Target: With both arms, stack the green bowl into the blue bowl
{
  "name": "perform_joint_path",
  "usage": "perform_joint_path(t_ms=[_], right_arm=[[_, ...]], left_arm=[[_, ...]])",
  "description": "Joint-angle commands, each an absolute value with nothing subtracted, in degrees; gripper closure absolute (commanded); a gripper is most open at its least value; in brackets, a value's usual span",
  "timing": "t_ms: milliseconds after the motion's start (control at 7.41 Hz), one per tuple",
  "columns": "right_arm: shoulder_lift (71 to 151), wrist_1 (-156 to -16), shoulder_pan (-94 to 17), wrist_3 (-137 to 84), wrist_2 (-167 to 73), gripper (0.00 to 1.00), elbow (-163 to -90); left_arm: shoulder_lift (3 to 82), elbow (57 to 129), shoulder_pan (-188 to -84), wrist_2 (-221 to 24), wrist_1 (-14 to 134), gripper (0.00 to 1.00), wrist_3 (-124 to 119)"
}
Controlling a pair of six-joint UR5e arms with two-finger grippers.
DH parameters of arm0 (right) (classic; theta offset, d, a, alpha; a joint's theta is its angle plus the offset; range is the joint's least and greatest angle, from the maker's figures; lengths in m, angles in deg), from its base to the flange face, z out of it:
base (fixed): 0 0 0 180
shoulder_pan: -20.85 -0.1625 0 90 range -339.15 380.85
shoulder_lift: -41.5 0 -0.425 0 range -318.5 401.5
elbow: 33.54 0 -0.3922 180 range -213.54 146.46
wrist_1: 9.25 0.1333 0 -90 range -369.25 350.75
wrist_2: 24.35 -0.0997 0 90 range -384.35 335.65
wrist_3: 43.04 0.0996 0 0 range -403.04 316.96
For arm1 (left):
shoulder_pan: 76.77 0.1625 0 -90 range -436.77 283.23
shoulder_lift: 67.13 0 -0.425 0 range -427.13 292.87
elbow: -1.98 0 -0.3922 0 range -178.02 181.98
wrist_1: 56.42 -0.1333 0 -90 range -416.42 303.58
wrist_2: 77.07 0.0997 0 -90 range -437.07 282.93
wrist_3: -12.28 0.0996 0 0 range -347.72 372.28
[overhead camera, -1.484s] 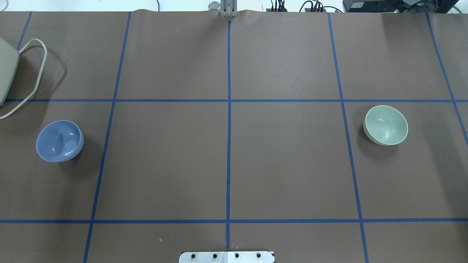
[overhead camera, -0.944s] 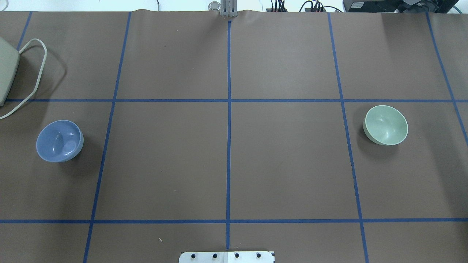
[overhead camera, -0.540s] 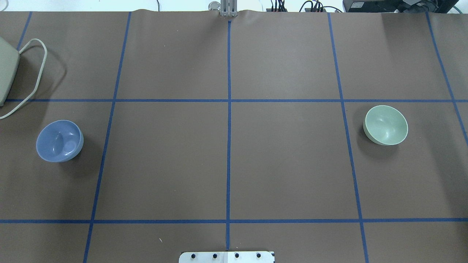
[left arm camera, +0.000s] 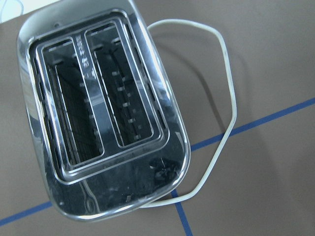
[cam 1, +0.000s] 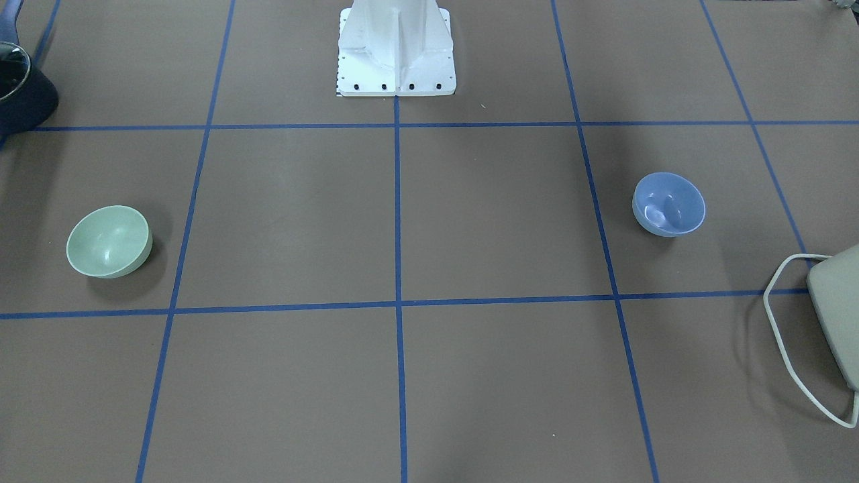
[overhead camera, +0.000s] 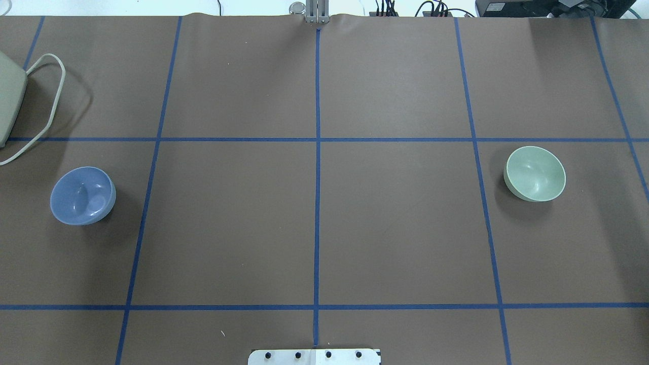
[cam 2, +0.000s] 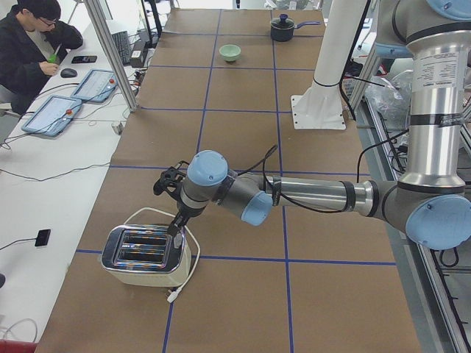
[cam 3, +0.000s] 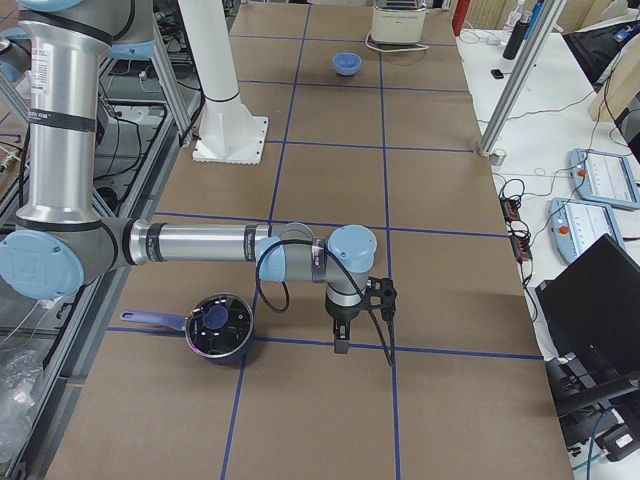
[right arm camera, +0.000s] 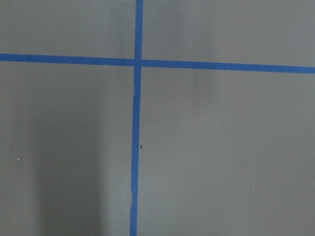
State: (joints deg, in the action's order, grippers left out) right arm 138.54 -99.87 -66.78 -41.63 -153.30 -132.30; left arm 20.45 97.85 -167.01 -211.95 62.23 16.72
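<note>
The pale green bowl sits upright on the right side of the table; it also shows in the front view and far off in the left view. The blue bowl sits upright on the left side, also in the front view. Both bowls are empty and far apart. My left gripper hangs over a toaster at the table's left end. My right gripper hangs over bare table at the right end. Both show only in the side views; the right one is open, but I cannot tell whether the left one is open or shut.
A silver toaster with a white cord stands at the table's left end. A dark pot with a blue handle stands at the right end. The white pedestal base is at the robot's side of the table.
</note>
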Motion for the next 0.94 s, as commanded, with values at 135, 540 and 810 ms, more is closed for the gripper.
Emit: perform_joint_path(t_ms=[135, 540, 810], right_arm=[[138.54, -99.87, -66.78, -41.63, -153.37, 0.0, -132.41], [138.45, -99.87, -66.69, -41.63, -153.37, 0.0, -132.33], [138.45, -99.44, -66.69, -41.63, -153.37, 0.0, -132.24]], left_arm=[[21.37, 100.05, -159.63, -214.7, 65.4, 0.01, 0.34], [19.89, 100.59, -144.77, -204.93, 68.12, 0.01, -18.01], [19.53, 100.15, -135.34, -200.04, 69.69, 0.01, -24.09]])
